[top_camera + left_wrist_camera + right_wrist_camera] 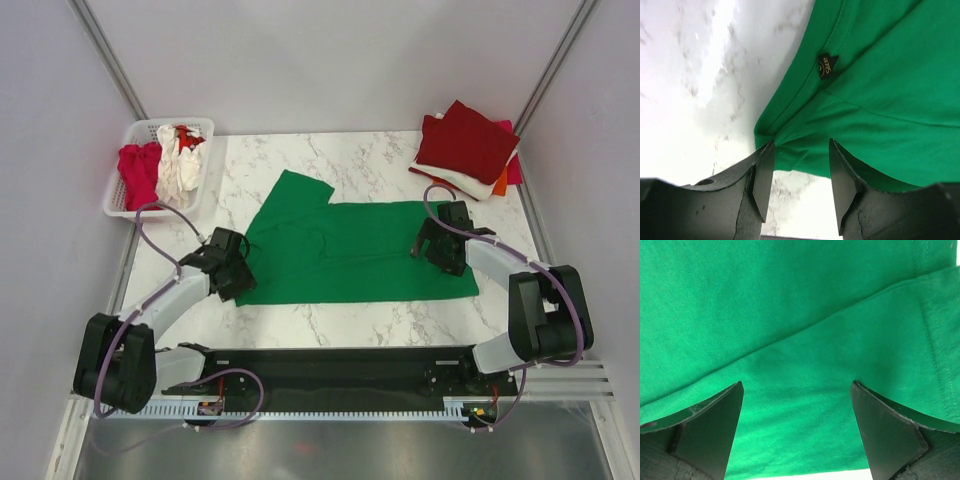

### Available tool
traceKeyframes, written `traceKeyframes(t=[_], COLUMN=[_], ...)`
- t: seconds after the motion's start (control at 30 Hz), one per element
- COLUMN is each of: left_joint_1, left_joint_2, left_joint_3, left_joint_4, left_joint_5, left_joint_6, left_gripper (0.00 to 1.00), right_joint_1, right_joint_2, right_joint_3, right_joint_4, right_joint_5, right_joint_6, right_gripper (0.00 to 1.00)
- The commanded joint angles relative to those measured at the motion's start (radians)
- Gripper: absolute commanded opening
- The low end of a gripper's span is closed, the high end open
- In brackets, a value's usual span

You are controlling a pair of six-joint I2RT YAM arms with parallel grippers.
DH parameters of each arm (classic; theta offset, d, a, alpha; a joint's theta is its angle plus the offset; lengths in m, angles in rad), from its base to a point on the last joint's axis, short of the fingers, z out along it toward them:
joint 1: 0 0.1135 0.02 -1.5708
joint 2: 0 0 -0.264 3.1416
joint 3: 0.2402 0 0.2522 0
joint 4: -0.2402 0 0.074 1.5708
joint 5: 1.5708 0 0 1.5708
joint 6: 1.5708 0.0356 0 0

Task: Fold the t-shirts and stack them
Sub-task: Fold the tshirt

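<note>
A bright green t-shirt (350, 250) lies spread flat on the marble table, one sleeve pointing to the back left. My left gripper (238, 272) stands at the shirt's left edge. In the left wrist view its jaws (801, 150) are apart, and the green hem (790, 125) with a black size label (826, 65) lies just at their tips. My right gripper (432, 248) hovers over the shirt's right part. Its fingers (797, 390) are spread wide above a fold line in the green cloth (790, 315), holding nothing.
Folded t-shirts (465, 145) are stacked at the back right, dark red on top with white, orange and magenta edges below. A white slatted basket (130, 135) at the back left holds magenta, red and white shirts. Bare marble (350, 320) runs along the near edge.
</note>
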Motion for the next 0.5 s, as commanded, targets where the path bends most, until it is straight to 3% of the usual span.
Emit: traceKeyframes(t=[0.0, 0.1, 0.13, 0.23, 0.4, 0.47], left_joint_1=[-0.036, -0.049, -0.049, -0.049, -0.049, -0.049], left_joint_2=[-0.095, -0.122, -0.127, -0.118, 0.04, 0.139], left_joint_3=[-0.025, 0.027, 0.091, 0.23, 0.492, 0.557], left_joint_4=[-0.083, -0.083, -0.156, -0.163, -0.107, 0.0], left_joint_5=[0.075, 0.075, 0.048, 0.016, -0.061, -0.041], left_joint_6=[-0.074, -0.074, -0.048, 0.01, 0.102, 0.156], left_gripper=[0.55, 0.55, 0.55, 0.55, 0.59, 0.63], right_joint_1=[-0.016, -0.012, -0.014, 0.012, 0.075, 0.078], right_joint_2=[0.04, -0.017, -0.035, -0.112, -0.214, -0.226], right_joint_3=[-0.05, -0.027, -0.012, 0.063, 0.174, 0.185], right_joint_4=[-0.11, -0.132, -0.158, -0.172, -0.187, -0.192], right_joint_5=[0.023, -0.002, -0.037, -0.132, -0.104, -0.101], right_joint_6=[-0.015, -0.024, -0.035, -0.067, -0.121, -0.132], right_gripper=[0.98, 0.98, 0.98, 0.98, 0.98, 0.98])
